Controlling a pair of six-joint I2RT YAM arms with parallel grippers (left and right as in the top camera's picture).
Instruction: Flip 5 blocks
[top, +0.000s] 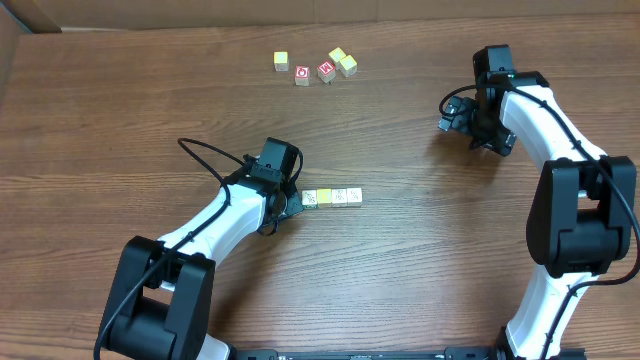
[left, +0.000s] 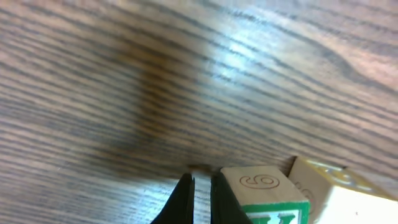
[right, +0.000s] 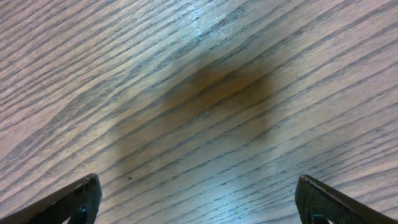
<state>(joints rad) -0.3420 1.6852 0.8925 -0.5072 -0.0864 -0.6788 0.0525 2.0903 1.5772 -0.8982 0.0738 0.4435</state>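
Nine blocks lie on the worktop (top: 120, 110), in two groups.

Group 1 is a loose cluster of five blocks (top: 315, 66) at the far edge. Three have yellow tops and two have red-and-white tops. Their markings are too small to read.

Group 2 is a row of four blocks (top: 333, 197) near the centre, set side by side and touching.

The left end effector (top: 294, 203) sits at the left end of this row, just beside the nearest block (left: 264, 185). In the left wrist view its fingers (left: 184, 202) are clenched to a thin slit with nothing between them. The nearest block's top face bears an outlined digit, 6 or 9. Green print on its front face is cut off by the frame. A paler block (left: 339, 190) touches it on the far side.

The right end effector (top: 450, 110) is well apart from both groups. It is released, with its fingers (right: 74, 199) spread wide over bare wood.
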